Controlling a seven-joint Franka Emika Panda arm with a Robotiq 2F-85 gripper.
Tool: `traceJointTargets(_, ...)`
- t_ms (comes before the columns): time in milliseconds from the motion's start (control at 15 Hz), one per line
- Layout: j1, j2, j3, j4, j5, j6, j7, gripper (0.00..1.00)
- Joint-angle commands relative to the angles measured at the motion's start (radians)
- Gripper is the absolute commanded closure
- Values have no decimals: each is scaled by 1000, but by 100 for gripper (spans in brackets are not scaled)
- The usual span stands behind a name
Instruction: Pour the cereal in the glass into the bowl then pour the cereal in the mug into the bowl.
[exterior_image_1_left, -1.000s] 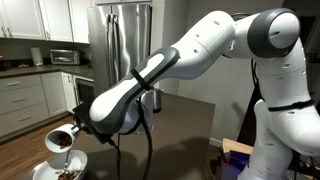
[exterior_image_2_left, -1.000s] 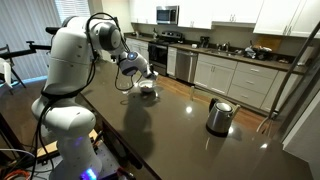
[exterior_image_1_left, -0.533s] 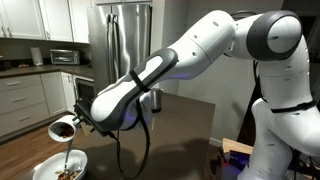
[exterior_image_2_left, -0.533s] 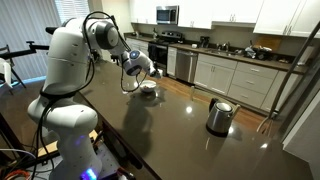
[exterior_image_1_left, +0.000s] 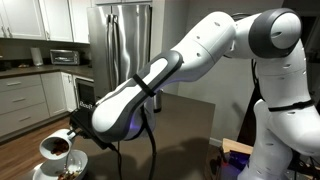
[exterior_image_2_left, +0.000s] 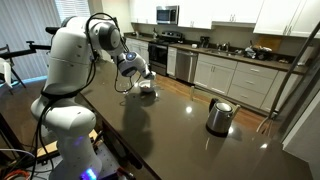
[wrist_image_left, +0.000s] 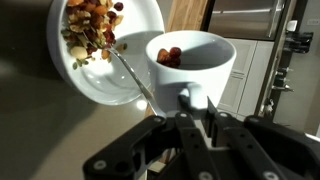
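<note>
In the wrist view my gripper (wrist_image_left: 192, 112) is shut on the side handle of the white mug (wrist_image_left: 196, 62). The mug is tipped over with a few reddish pieces of cereal (wrist_image_left: 172, 55) left inside. Beside it lies the wide white bowl (wrist_image_left: 135, 30) holding a heap of cereal (wrist_image_left: 90, 28) and a metal spoon (wrist_image_left: 134, 78). In an exterior view the mug (exterior_image_1_left: 57, 148) hangs just above the bowl (exterior_image_1_left: 45, 171). Far off in an exterior view, the gripper (exterior_image_2_left: 141, 79) is over the bowl (exterior_image_2_left: 148, 89) on the dark counter. The glass is out of view.
A steel kettle (exterior_image_2_left: 219, 116) stands on the dark counter (exterior_image_2_left: 170, 130), well away from the bowl. A steel fridge (exterior_image_1_left: 125, 40) and kitchen cabinets (exterior_image_2_left: 240, 80) stand behind. The robot's base (exterior_image_2_left: 91, 167) sits at the counter's near end.
The mug was tipped over the bowl; it is still tipped, at about the same height over the bowl. The gripper stayed shut on it.
</note>
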Motion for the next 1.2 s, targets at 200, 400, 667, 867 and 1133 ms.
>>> traceJointTargets(200, -7, -2, 1, 1, 11, -2, -12, 84)
traceJointTargets(400, 82, -16, -101, 3, 15, 0, -31, 92)
traceJointTargets(667, 293, -18, -337, 14, 23, 0, -79, 92)
traceJointTargets(867, 438, -14, -478, 8, 26, 0, -79, 92)
traceJointTargets(1133, 585, -7, -612, 4, 24, 0, -71, 92)
